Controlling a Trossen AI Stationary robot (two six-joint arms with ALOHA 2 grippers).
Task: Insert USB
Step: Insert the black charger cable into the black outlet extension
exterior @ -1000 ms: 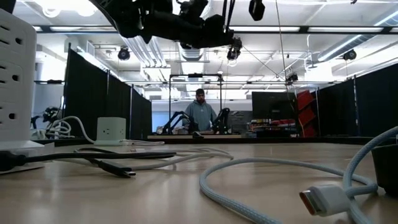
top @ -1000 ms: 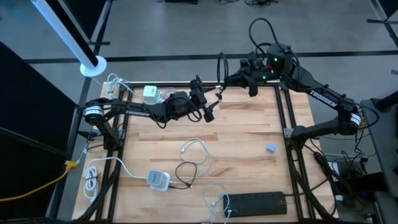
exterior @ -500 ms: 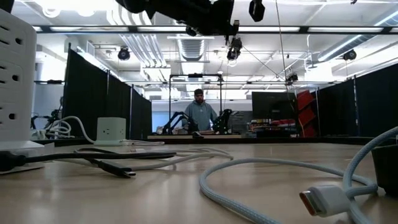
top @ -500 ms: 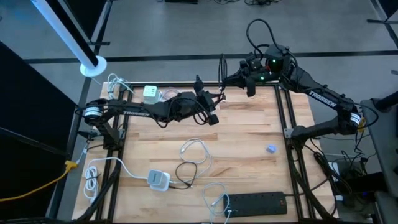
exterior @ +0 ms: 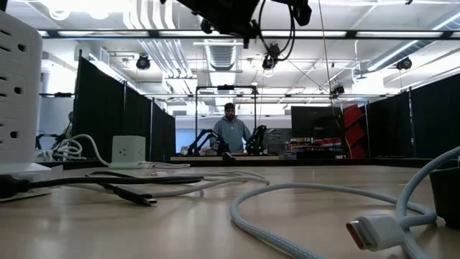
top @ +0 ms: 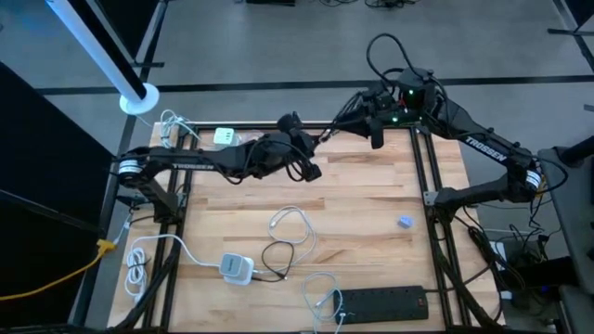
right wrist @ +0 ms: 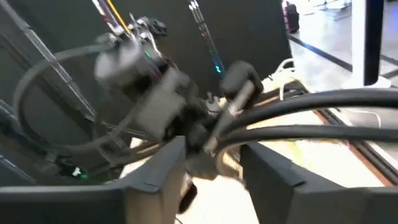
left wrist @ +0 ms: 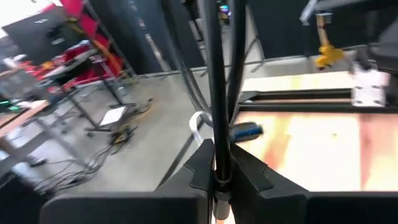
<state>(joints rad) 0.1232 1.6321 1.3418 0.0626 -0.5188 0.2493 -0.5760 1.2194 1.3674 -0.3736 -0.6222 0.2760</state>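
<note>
Two dark arms meet high over the far edge of the wooden table (top: 371,204), whose top is pale planks in a black metal frame. The left gripper (top: 311,160) has its fingers (left wrist: 200,165) closed on a thin, smooth black cable (left wrist: 216,74) that runs straight up between them. The right gripper (top: 357,111) faces it just beside, its fingers (right wrist: 155,168) apart around a blurred bundle of black cables and a grey plug-like end (right wrist: 239,93); whether they touch it cannot be made out. White lettering on the right arm (top: 483,148) reads TROSSEN.

Nearer the table's front lie a looped white USB cable (top: 290,223), a rounded white adapter block (top: 237,267) and a long black power strip (top: 382,299). A white cube charger (top: 225,137) sits at the far left corner. A small bluish item (top: 405,222) toward the right side is too small to identify. From table height, a person (exterior: 231,133) stands far behind the table.
</note>
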